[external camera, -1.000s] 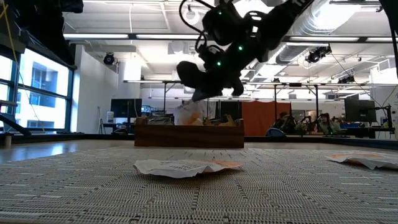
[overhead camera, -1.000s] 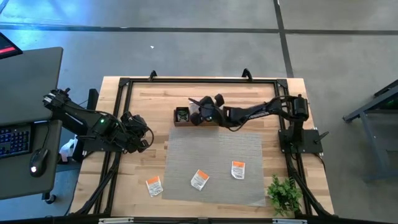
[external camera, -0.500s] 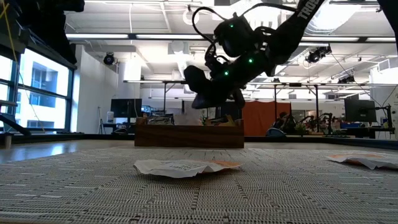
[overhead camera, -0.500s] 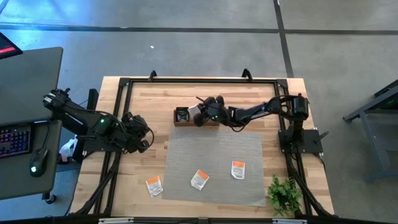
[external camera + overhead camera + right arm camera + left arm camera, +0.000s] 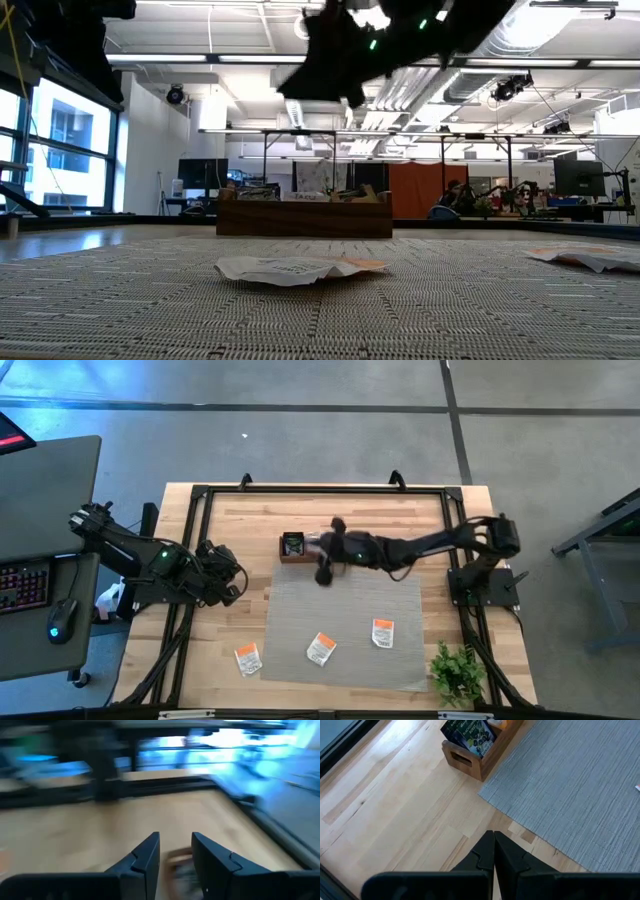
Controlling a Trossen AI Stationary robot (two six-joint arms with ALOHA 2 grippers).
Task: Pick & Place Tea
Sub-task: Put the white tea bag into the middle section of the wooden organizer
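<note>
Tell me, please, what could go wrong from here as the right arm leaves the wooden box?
The right claw is open and empty, swinging fast above the wooden box; it could clip the box rim. Two of the three tea sachets lie flat on the mat, so a pinch could miss or snag the weave.

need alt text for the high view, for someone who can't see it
Overhead view of a wooden table: the right gripper reaches over a small wooden box at the far edge of a grey mat. Three white-and-orange tea sachets lie near the mat's front edge; the left gripper waits at the table's left.
</note>
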